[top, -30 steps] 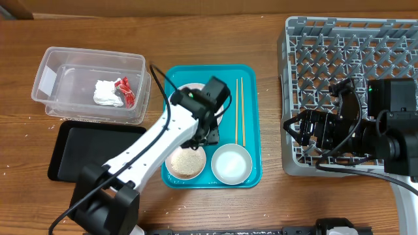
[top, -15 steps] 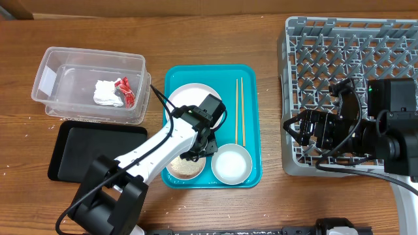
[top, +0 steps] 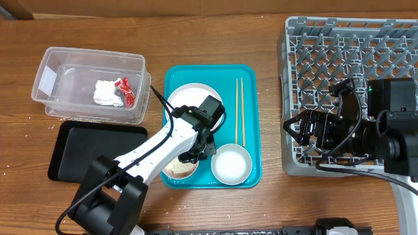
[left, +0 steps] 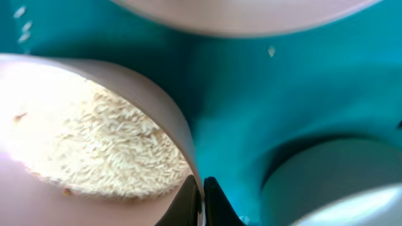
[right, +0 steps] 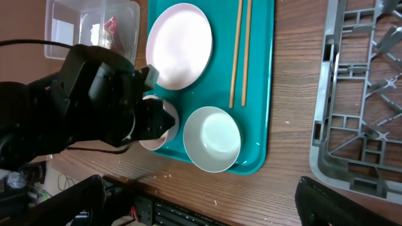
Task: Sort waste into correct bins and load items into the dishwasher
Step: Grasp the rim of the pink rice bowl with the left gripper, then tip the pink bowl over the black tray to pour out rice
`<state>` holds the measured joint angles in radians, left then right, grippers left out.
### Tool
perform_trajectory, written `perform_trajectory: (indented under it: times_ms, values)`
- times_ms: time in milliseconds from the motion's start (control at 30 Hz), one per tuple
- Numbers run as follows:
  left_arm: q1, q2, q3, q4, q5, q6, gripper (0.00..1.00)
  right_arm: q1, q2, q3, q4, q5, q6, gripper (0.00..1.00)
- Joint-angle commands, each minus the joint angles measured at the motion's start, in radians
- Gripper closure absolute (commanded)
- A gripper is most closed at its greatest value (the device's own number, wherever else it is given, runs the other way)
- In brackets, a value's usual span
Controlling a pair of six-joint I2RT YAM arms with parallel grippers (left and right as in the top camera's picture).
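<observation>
Pinkish bowl (top: pixel 172 173) sits at the near left of the teal tray (top: pixel 252 98), just left of the white bowl (top: pixel 230 163). Overhead, the left gripper (top: pixel 197 150) is at its right rim, while the right gripper (top: pixel 289 130) hangs well apart over the dish rack (top: pixel 353 39). In the left wrist view, narrow jaws pinch that rim, one fingertip inside and one outside, with the rice grains (left: pixel 113 150) to their left. In the right wrist view, that arm's own jaws look spread wide, and the left arm hides most of the bowl.
</observation>
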<state>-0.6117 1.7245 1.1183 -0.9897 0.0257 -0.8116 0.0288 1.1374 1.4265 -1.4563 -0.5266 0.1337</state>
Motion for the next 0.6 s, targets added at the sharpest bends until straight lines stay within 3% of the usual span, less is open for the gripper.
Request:
perform_trajectory:
  times_ms: [0,133,300,467,567]
  values:
    - [-0.004,0.003,0.071,-0.087,-0.034,0.029,0.96,0.006,-0.002,-0.001,0.003,-0.006,-0.005,0.02]
    - [0.000,-0.027,0.161,-0.206,-0.063,0.094,0.96,0.006,-0.002,-0.001,0.002,-0.006,-0.005,0.02]
    - [0.071,-0.127,0.220,-0.241,-0.001,0.225,0.96,0.006,-0.002,-0.001,0.001,-0.006,-0.005,0.02]
    - [0.264,-0.253,0.220,-0.245,0.148,0.386,0.96,0.006,-0.002,-0.001,-0.006,-0.006,-0.005,0.02]
    - [0.449,-0.298,0.220,-0.261,0.327,0.533,0.96,0.006,-0.002,-0.001,-0.009,-0.006,-0.004,0.02]
